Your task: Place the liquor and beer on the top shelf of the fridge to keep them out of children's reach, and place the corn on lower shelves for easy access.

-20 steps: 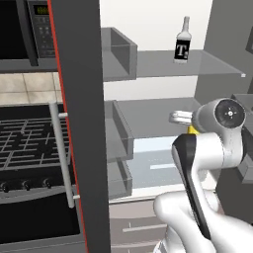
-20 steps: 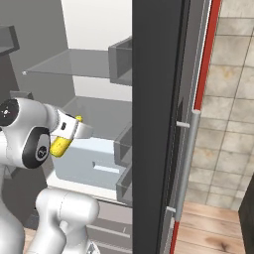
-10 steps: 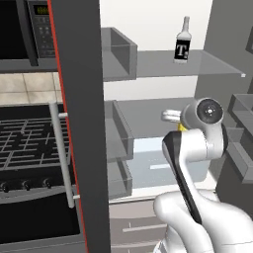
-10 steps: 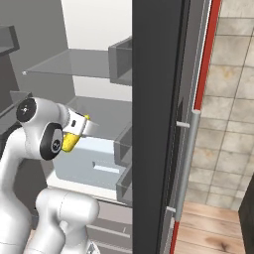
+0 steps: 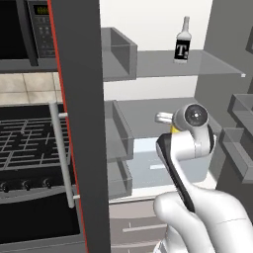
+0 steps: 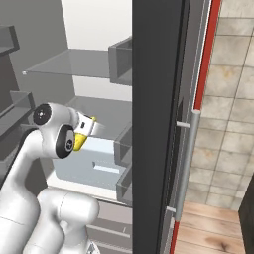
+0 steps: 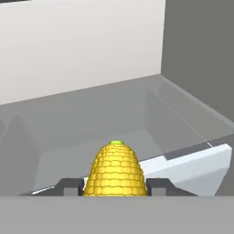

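Corn carried into the fridge

Our end effector is clamped on the corn, held above the lower shelves inside the fridge; farther up, we see the liquor upright on the top shelf.

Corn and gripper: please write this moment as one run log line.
gripper: shut on corn | place: above lower shelf, inside fridge | liquor: on top shelf

Rendered frames are evenly lit and sharp, without glare or blur; the fridge interior reads bright, its side walls flat grey, shadows faint.
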Available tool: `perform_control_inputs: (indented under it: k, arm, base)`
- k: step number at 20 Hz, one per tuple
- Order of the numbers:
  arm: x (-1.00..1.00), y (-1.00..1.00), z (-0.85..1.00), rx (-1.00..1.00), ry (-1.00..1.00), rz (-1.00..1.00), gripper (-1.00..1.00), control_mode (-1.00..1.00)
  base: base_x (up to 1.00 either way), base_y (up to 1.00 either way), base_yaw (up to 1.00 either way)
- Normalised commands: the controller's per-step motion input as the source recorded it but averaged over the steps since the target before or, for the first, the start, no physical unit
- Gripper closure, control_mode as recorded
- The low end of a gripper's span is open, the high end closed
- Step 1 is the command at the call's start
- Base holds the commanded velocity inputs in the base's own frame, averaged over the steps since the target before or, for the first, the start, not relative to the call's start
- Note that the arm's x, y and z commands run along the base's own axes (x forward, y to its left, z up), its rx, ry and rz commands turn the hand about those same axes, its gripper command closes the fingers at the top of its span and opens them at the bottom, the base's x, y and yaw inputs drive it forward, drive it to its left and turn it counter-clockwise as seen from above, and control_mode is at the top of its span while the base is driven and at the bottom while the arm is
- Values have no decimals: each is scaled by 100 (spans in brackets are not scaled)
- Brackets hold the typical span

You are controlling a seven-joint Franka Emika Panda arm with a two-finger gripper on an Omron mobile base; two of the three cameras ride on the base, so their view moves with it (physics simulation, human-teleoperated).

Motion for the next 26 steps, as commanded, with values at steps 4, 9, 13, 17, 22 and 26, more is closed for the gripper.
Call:
perform_control_inputs:
  k: [4,9,13,17,22,26]
  arm:
    - [51,0,-13,0,4,0,100,-100]
    - [51,0,-15,0,7,-1,100,-100]
    - [46,0,-16,0,6,-1,100,-100]
    - [37,0,-18,0,0,0,100,-100]
    - [33,0,-24,0,-1,0,100,-100]
    - [36,0,-14,0,0,0,100,-100]
  base:
    - [0,0,0]
    - [0,0,0]
    - [0,0,0]
    - [0,0,0]
    - [0,0,0]
    - [0,0,0]
